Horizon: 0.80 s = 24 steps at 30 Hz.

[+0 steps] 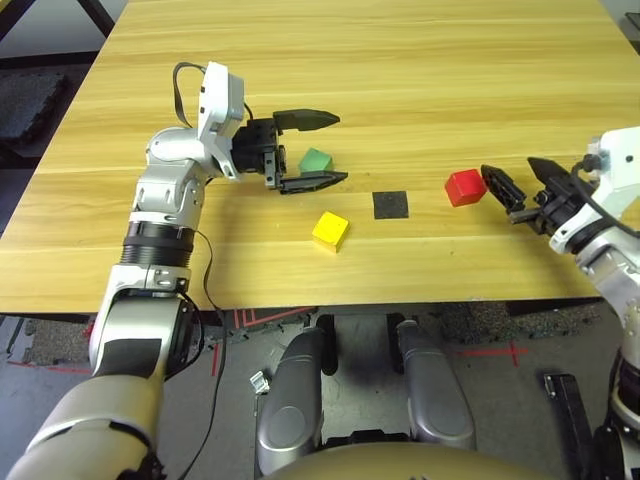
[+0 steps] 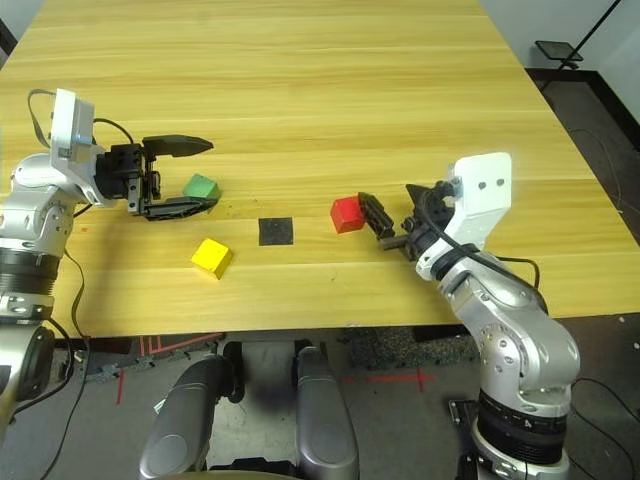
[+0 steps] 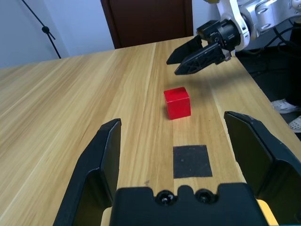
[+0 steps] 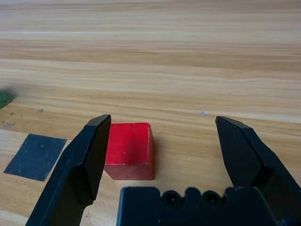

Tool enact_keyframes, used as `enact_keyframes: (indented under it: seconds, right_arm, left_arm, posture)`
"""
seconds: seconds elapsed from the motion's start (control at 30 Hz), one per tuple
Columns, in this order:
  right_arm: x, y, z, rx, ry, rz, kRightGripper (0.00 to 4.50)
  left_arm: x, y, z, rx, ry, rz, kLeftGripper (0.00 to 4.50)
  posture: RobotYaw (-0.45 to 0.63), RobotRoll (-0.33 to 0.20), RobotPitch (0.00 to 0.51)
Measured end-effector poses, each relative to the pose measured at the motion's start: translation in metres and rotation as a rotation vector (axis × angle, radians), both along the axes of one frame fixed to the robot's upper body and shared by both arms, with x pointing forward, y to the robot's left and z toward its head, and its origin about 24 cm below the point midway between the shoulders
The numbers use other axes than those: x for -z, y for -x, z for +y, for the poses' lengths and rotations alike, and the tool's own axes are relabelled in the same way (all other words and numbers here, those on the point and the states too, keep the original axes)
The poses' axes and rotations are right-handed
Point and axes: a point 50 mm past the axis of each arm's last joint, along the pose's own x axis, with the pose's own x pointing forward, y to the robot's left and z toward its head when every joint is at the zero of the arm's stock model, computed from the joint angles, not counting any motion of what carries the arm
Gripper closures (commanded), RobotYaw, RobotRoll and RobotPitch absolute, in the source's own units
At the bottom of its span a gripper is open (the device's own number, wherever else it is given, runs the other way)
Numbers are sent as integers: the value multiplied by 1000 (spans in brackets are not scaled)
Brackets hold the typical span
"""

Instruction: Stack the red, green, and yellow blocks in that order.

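Observation:
The green block [image 1: 316, 160] lies on the table [image 1: 420, 70] at the left, seen between the two wide-apart fingers of my open left gripper [image 1: 340, 149], which does not grip it. The yellow block [image 1: 330, 230] sits nearer the front edge, below that gripper. The red block [image 1: 465, 187] rests right of centre. My right gripper [image 1: 510, 167] is open, with its fingertips just right of the red block. In the right wrist view the red block [image 4: 129, 149] sits close to one finger [image 4: 84, 160], at the mouth of the open jaws.
A flat black square patch [image 1: 391, 204] lies on the table between the yellow and red blocks. The far half of the wooden table is bare. The front edge runs close below the blocks, with dark floor beyond it.

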Motion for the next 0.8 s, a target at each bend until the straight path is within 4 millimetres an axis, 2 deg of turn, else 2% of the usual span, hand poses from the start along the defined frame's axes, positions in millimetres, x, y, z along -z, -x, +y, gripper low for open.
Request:
enact_keyframes:
  seconds: [0.17,0.33,0.8]
  right_arm:
    - [17,4,9,-33,15,35,0]
    - [22,1,20,-72,26,21,0]
    - [31,-9,26,-92,60,3,0]
  left_arm:
    - [0,0,-1,1,3,2,37]
    - [-1,2,-3,-1,6,-1,37]
    - [1,8,-3,-37,26,18,37]
  posture:
    - [72,-6,298]
    - [97,-4,304]
    - [136,6,318]
